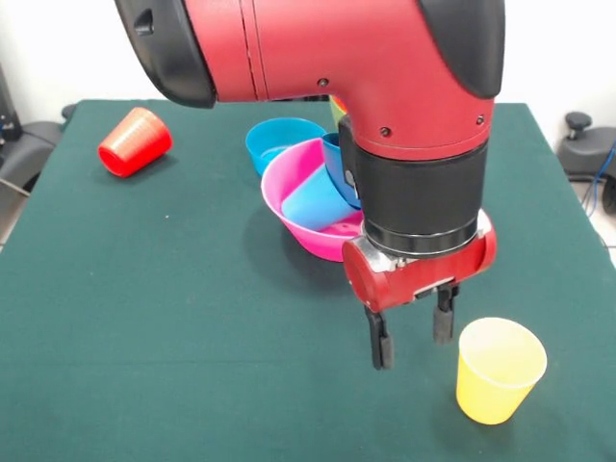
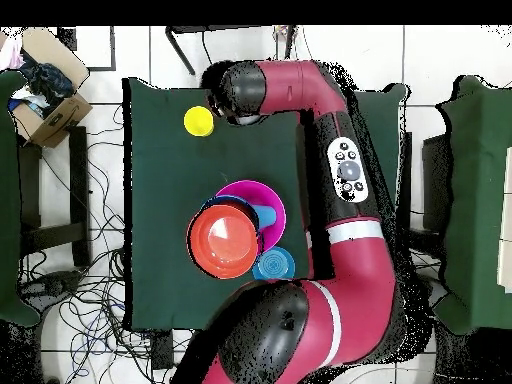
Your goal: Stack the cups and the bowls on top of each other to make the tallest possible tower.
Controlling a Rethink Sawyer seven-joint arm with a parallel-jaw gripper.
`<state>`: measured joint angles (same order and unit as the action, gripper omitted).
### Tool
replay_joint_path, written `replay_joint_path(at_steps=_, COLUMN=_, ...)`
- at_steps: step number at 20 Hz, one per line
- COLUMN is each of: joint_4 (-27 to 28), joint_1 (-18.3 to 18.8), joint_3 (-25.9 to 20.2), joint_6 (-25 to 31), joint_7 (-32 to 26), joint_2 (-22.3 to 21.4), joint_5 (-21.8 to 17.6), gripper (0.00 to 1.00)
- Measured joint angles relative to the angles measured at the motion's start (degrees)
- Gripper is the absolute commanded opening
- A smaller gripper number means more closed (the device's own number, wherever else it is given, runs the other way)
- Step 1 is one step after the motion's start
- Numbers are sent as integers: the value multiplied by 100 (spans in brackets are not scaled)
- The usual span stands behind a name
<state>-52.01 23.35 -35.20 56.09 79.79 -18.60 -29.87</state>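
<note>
My gripper (image 1: 412, 332) is open and empty, fingers pointing down well above the cloth, a little left of the upright yellow cup (image 1: 499, 371), which also shows in the overhead view (image 2: 198, 121). The large pink bowl (image 1: 289, 188) holds the light blue cup (image 1: 316, 200) lying on its side. A large blue bowl (image 1: 336, 166) leans in the pink bowl, mostly hidden by my arm. From above it carries a red-orange bowl (image 2: 225, 240) beside the pink bowl (image 2: 270, 195). A small blue bowl (image 1: 282, 141) stands behind. The red cup (image 1: 135, 141) lies on its side, far left.
The green table cloth (image 1: 144, 318) ends close in front of the yellow cup. My arm's bulk hides the table's far middle and the other bowls. A cardboard box (image 2: 50, 95) and chairs stand off the table.
</note>
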Motion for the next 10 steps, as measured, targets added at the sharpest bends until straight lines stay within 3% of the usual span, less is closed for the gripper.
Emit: replay_joint_path(at_steps=10, joint_4=-98, joint_1=-105, joint_3=132, joint_6=-1, joint_7=39, joint_2=-28, joint_5=329, gripper=100)
